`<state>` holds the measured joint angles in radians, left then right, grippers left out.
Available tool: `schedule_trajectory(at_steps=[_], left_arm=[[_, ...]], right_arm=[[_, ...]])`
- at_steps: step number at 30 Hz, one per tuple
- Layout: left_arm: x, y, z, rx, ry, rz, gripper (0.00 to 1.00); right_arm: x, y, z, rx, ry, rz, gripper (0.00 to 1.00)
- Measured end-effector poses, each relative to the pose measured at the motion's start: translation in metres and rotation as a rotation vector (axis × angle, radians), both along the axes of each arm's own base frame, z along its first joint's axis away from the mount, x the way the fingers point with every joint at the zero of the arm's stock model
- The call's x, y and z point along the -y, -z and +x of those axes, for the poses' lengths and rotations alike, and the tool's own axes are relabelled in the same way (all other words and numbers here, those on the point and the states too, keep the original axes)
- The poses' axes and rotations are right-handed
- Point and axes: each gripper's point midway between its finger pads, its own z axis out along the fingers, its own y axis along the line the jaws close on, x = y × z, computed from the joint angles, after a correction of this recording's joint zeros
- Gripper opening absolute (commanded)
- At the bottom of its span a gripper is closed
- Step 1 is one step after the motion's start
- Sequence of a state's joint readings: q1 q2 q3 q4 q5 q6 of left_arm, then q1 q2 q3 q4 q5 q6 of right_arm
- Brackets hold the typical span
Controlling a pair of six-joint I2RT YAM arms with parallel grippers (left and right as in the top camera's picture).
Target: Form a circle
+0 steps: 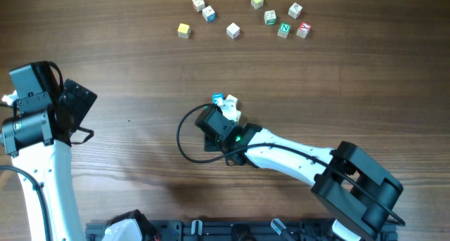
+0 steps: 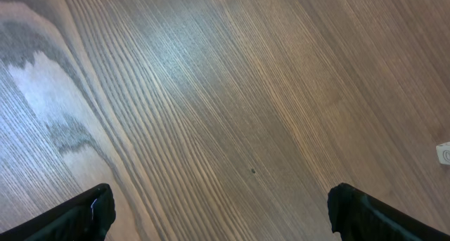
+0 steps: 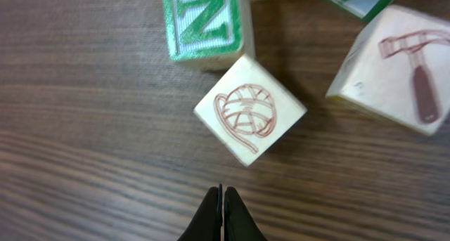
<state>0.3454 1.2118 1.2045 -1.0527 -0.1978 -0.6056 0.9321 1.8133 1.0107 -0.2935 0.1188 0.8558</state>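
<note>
The table (image 1: 140, 72) is bare wood, and I place everything from the circle (image 1: 229, 105), which sits near its middle.

My left arm is parked well to the circle's left. Its left gripper (image 2: 221, 207) is spread wide over bare grain and holds nothing.

The loose cubes (image 1: 233, 31) lie well beyond the circle's far side, apart from it.

My right arm reaches in from the circle's near right. From overhead the wrist covers much of the circle, so I cannot tell whether the ring is closed.

On the circle's near side is the yarn cube (image 3: 249, 118), turned corner-on to me. The green N cube (image 3: 205, 20) is just behind it, touching or nearly so. The hammer cube (image 3: 397, 69) is near its right, with a gap between.

My right gripper (image 3: 222, 195) is pinched together and empty, with the tip just short of the yarn cube.

The risk, as I judge it, is in nudging with so narrow a tip. Contact off the cube's corner would spin it instead of sliding it. It could then shove the N cube outward and open the ring.
</note>
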Motion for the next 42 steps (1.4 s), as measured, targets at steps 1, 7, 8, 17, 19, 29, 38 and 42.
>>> schedule_trajectory(at_steps=[1,7,8,17,19,29,38,42], left_arm=[[0.0,0.0,0.0,0.0,0.0,0.0,1.0],[0.0,0.0,0.0,0.0,0.0,0.0,1.0],[0.0,0.0,0.0,0.0,0.0,0.0,1.0],[0.0,0.0,0.0,0.0,0.0,0.0,1.0],[0.0,0.0,0.0,0.0,0.0,0.0,1.0],[0.0,0.0,0.0,0.0,0.0,0.0,1.0],[0.0,0.0,0.0,0.0,0.0,0.0,1.0],[0.0,0.0,0.0,0.001,0.0,0.0,1.0]], right_arm=[[0.0,0.0,0.001,0.007,0.001,-0.003,0.05],[-0.003,-0.004,0.007,0.046,-0.029,-0.002,0.05],[-0.003,-0.004,0.007,0.047,-0.031,-0.004,0.05],[-0.002,-0.009,0.009,0.077,-0.056,-0.02,0.05],[-0.005,-0.028,0.01,0.114,-0.098,0.001,0.05],[-0.015,-0.091,0.025,0.33,-0.227,0.041,0.04],[-0.009,-0.04,0.015,0.198,-0.218,-0.031,0.05],[0.02,-0.029,0.011,0.132,-0.072,-0.108,0.05]])
